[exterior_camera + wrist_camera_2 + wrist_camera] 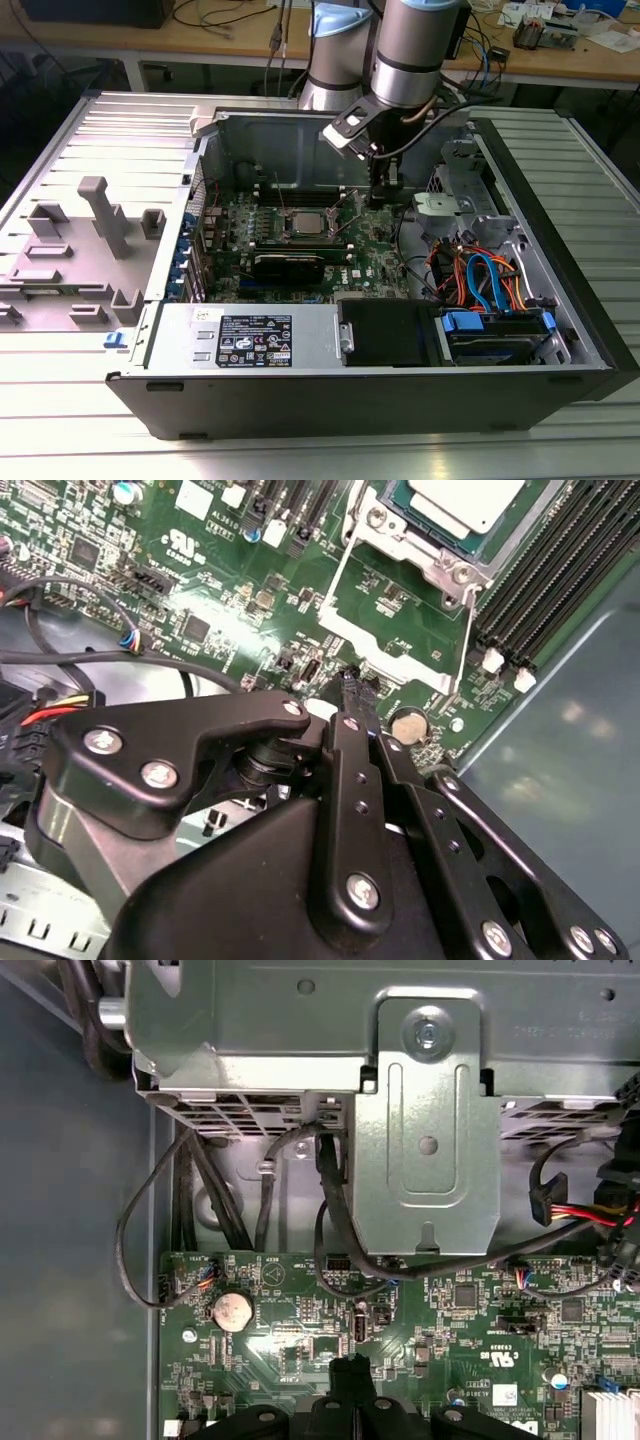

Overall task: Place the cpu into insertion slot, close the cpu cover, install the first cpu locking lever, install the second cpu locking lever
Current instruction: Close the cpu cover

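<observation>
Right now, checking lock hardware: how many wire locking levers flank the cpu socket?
2: one lever beside the memory slots, the other lever on the socket's opposite side; none seems hidden.

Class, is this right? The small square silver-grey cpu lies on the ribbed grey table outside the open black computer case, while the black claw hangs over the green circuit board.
No. The small square silver-grey cpu sits in the silver-rimmed square insertion slot on the green circuit board, as the second wrist view shows. The black claw does hang over that board.
</observation>
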### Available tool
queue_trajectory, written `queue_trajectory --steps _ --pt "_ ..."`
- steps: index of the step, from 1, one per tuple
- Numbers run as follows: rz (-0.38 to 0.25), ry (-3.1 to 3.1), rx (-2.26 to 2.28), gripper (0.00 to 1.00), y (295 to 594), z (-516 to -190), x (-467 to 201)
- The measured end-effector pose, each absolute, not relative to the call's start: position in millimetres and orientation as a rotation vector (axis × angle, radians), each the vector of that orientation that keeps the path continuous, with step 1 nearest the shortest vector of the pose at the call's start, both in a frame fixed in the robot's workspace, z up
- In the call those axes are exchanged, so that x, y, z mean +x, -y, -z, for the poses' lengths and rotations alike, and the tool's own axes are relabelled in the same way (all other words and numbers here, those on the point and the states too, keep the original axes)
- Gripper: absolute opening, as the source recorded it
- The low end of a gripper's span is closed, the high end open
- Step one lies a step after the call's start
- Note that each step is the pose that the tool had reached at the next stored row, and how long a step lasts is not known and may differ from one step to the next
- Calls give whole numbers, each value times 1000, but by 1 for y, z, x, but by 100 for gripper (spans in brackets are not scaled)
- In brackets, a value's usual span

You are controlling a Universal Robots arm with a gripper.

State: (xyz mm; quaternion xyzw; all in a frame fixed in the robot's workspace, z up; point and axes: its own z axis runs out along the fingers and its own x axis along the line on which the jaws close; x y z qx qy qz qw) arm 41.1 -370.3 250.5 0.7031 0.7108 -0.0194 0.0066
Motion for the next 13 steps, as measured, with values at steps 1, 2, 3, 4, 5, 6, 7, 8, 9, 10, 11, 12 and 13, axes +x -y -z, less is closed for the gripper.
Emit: queue_trajectory --steps 1,2,3,4,5,6,7,8,9,10,11,12,13 --pt "62 -2225 2200 11 369 -250 41" --pt "63 -2227 2199 11 369 -250 41" --pt "64 -2232 2195 11 369 -249 41" --pt "65 -2239 2189 11 369 -249 41" --pt "65 -2253 2178 11 369 -249 41" --pt "64 -2261 2170 11 369 -248 40" --pt "65 -2270 2161 11 369 -248 40" --pt "64 -2282 2151 11 368 -247 40" --pt "65 -2284 2149 11 368 -247 39" --pt "65 -2284 2149 11 368 -247 38" --pt "64 -2284 2149 11 368 -247 36" --pt "65 -2285 2149 11 368 -247 34" --pt "65 -2285 2149 11 368 -247 32"
